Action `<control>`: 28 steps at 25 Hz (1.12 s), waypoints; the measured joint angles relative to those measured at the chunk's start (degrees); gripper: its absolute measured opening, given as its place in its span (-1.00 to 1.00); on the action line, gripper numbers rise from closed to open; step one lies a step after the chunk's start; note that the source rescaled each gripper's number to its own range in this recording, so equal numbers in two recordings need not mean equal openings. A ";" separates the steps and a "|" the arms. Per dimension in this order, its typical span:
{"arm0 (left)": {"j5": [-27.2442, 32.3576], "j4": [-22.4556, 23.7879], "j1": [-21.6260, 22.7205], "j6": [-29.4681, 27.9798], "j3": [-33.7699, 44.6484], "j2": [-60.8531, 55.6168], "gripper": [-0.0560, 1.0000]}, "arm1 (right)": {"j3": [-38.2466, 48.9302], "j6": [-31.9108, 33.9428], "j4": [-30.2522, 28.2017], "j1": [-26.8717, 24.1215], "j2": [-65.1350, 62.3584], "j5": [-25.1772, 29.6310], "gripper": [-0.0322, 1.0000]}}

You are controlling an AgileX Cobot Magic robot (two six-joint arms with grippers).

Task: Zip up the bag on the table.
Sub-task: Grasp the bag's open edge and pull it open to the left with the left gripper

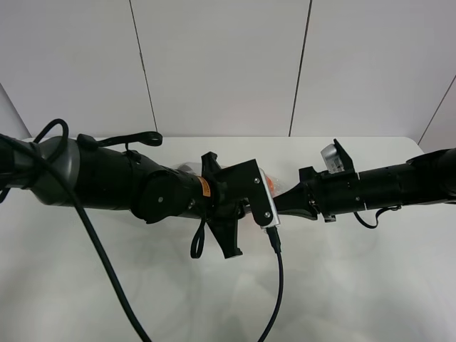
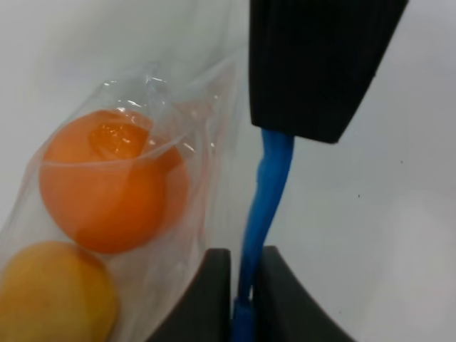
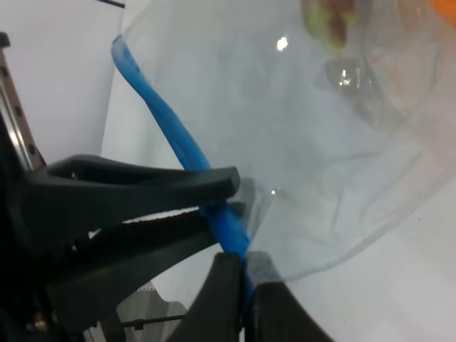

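The left gripper (image 2: pixel 244 288) and the right gripper (image 3: pixel 244 285) each pinch tight on the blue strip (image 2: pixel 267 185) of the bag (image 2: pixel 203 157), side by side, probably one to anchor it and one to slide

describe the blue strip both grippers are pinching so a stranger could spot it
On the white table, under where the two arms meet, is a clear plastic bag holding an orange. Along one edge runs the blue zipper strip, pinched by the left gripper and right gripper. It is the only solid blue thing there.
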 joint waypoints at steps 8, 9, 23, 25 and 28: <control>0.19 0.00 0.00 0.00 0.00 0.00 -0.88 | 0.00 0.00 0.00 0.00 0.00 0.11 -0.94; 0.19 0.00 0.06 0.00 0.00 0.00 -0.88 | 0.00 0.00 0.00 0.00 0.00 0.11 -0.94; 3.80 -0.24 7.35 0.00 0.00 0.00 -0.88 | 0.00 0.00 0.44 0.00 0.00 -0.62 -0.94; 3.86 -0.24 8.01 0.05 0.00 0.00 -0.88 | -0.11 0.00 0.44 0.00 0.00 -0.62 -0.94; 4.02 -0.24 9.32 0.23 0.00 0.00 -0.88 | -0.21 0.00 0.44 0.00 0.00 -0.67 -0.94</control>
